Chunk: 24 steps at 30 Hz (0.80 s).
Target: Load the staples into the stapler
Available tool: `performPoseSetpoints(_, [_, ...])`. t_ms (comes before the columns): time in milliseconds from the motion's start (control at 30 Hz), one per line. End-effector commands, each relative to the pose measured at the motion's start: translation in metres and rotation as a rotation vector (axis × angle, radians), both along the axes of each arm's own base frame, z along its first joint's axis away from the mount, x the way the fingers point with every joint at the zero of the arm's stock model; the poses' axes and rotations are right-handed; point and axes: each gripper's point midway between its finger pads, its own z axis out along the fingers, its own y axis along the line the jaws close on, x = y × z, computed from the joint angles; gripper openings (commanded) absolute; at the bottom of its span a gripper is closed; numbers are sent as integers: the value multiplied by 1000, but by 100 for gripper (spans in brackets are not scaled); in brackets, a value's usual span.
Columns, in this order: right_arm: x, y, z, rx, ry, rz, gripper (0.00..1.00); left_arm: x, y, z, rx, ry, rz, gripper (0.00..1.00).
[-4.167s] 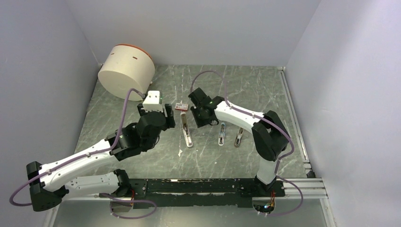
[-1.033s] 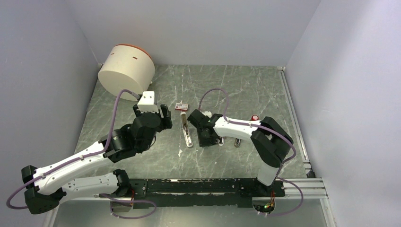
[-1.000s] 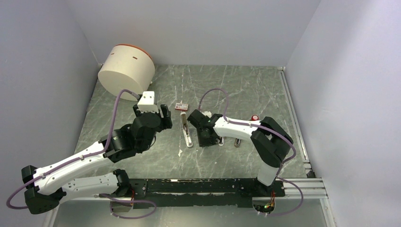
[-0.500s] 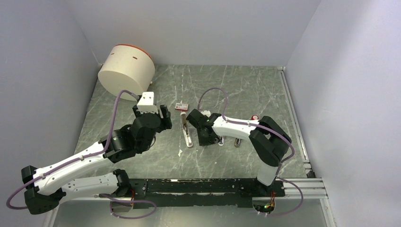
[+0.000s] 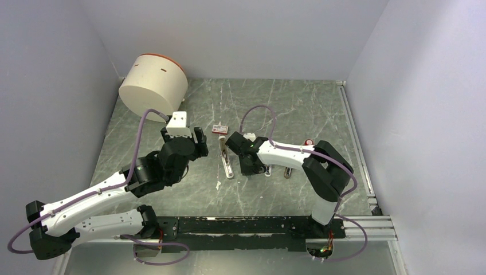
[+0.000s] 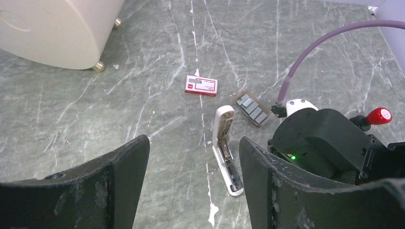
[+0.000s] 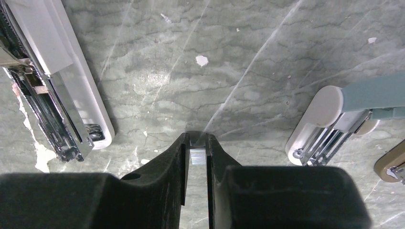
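Note:
The stapler (image 5: 227,161) lies flipped open on the marble table, its metal channel facing up (image 6: 225,151) (image 7: 52,90). The red staples box (image 5: 219,129) (image 6: 201,86) rests just beyond its far end. My right gripper (image 5: 251,167) (image 7: 197,143) points down at the table right of the stapler's near end. It is shut on a short silvery strip of staples (image 7: 197,156) pinched at its fingertips. My left gripper (image 5: 182,140) (image 6: 193,157) hangs open left of the stapler with nothing between its fingers.
A brown tray of staple strips (image 6: 250,109) lies right of the red box. Another white-and-teal stapler (image 7: 329,124) and a brown one (image 5: 290,166) lie right of my right gripper. A round cream container (image 5: 153,86) stands at the back left.
The right jaws have closed on the silvery strip, and that arm has moved lower and toward the front of the table. The left arm has stayed where it was.

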Motion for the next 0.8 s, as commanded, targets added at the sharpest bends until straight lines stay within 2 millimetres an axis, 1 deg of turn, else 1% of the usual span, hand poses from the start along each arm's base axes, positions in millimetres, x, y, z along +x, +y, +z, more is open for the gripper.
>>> performPoseSetpoints(0, [9, 2, 15, 21, -66, -6, 20, 1, 4, 10, -14, -15, 15, 74])
performPoseSetpoints(233, [16, 8, 25, 66, -112, -11, 21, 1, 8, 20, -24, -31, 26, 74])
performPoseSetpoints(367, [30, 24, 40, 121, -170, -2, 22, 0, 12, 26, -20, -39, 34, 74])
performPoseSetpoints(533, [42, 46, 58, 186, -247, 35, 23, -1, 25, 37, -12, -58, 69, 74])
performPoseSetpoints(667, [43, 62, 66, 204, -290, 53, 23, -2, 33, 46, -17, -78, 89, 74])
performPoseSetpoints(767, [43, 72, 71, 227, -313, 59, 23, -3, 37, 47, -12, -83, 101, 74])
